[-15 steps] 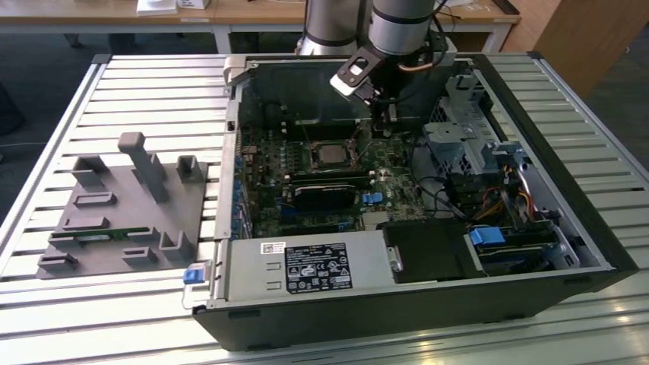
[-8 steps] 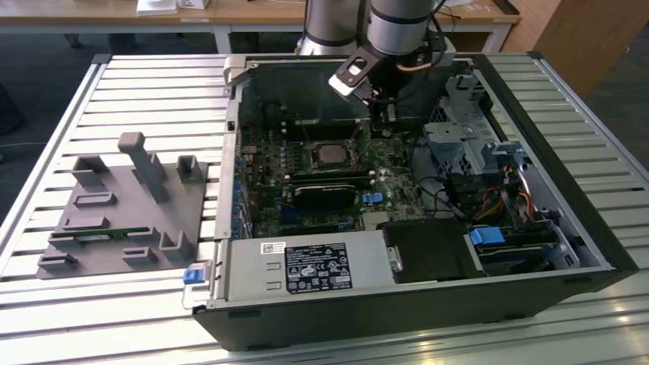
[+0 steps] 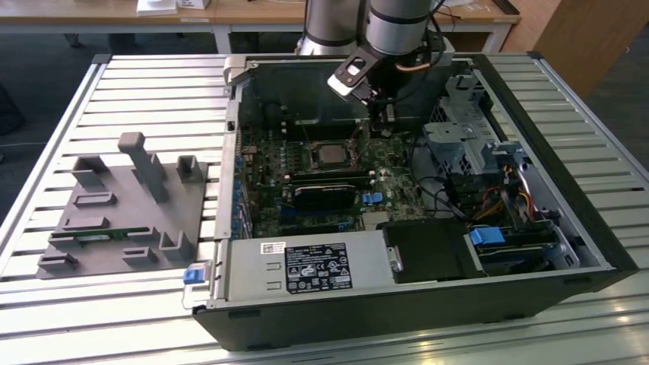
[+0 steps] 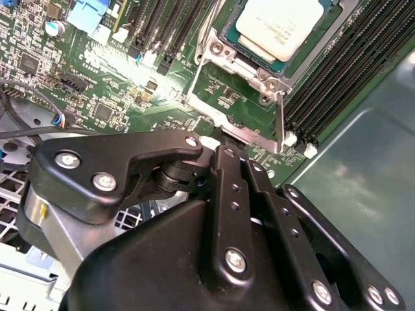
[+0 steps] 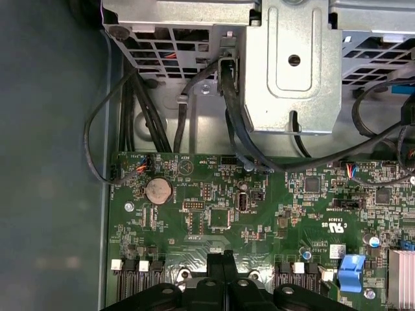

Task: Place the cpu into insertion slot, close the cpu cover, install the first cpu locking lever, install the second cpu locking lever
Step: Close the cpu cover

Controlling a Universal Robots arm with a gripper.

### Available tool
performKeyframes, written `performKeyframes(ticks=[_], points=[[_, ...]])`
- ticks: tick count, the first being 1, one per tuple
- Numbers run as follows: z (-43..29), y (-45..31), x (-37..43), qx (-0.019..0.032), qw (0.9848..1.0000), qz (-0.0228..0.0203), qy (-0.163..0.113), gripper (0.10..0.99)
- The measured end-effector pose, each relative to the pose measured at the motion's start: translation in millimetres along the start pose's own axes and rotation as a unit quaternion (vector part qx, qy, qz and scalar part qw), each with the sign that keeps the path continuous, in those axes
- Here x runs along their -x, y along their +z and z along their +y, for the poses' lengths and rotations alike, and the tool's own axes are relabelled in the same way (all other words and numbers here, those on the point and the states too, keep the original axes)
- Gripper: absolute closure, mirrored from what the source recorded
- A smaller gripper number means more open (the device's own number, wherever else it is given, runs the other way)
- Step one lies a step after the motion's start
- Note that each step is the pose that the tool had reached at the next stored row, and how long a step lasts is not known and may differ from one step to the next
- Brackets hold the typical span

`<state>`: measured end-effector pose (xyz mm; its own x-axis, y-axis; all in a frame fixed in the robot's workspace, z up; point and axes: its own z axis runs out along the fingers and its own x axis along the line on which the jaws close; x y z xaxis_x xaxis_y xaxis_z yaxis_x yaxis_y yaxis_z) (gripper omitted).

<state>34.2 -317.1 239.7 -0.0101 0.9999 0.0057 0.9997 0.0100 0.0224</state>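
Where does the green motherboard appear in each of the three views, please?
Exterior view: the motherboard lies inside the open case, toward the exterior view's left of the drive cage.
Second wrist view: it surrounds the cpu.
First wrist view: it lies beside the drive cage and carries a coin cell.
Shared landmark: the black memory slots, in both wrist views.

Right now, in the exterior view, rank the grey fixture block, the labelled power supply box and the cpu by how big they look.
1. grey fixture block
2. power supply box
3. cpu, clearly the smallest
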Motion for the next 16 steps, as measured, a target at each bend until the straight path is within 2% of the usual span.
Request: performKeyframes(ticks=[16], points=[[-5.2, -0.1, -0.1, 0.0, 1.0, 0.0001, 0.0, 0.98]])
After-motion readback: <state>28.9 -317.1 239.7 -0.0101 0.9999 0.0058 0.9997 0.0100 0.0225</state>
